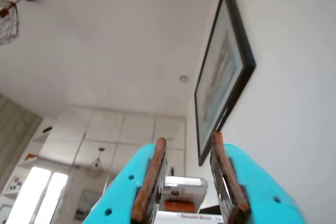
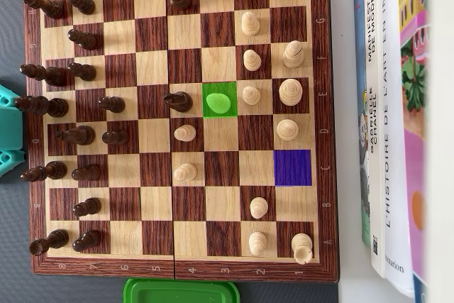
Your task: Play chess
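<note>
While the claw [image 1: 189, 174] points at the ceiling, slightly spread and empty, the chessboard [image 2: 323, 104] lies below

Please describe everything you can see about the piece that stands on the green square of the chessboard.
In the overhead view, the piece on the green square is a small rounded bishop, tinted bright green like its square. It stands upright, mid-board. A dark piece stands on the square to its left, a light pawn to its right. Nothing touches it.
</note>
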`<act>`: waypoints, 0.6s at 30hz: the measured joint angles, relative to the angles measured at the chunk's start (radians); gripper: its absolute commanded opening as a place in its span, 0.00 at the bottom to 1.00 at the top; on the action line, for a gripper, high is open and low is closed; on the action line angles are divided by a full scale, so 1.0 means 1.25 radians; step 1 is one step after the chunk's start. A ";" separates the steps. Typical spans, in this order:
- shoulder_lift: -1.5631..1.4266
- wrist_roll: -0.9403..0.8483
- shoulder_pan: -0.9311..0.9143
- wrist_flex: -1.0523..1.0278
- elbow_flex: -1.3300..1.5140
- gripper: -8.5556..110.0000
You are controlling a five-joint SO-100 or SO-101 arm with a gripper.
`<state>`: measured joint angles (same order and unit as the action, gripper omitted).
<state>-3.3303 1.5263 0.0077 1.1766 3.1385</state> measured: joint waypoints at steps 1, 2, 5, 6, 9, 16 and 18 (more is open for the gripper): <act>-0.001 0.000 0.000 0.027 0.000 0.19; -0.001 0.000 0.000 0.047 0.000 0.19; -0.004 0.000 0.000 0.124 0.000 0.18; -0.010 0.000 0.000 0.150 0.000 0.18; -0.015 0.000 -0.002 0.232 0.000 0.18; -0.015 -0.002 0.001 0.335 0.000 0.18; -0.015 -0.002 0.000 0.357 0.000 0.18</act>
<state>-3.3487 1.5232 0.0077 1.6230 3.1385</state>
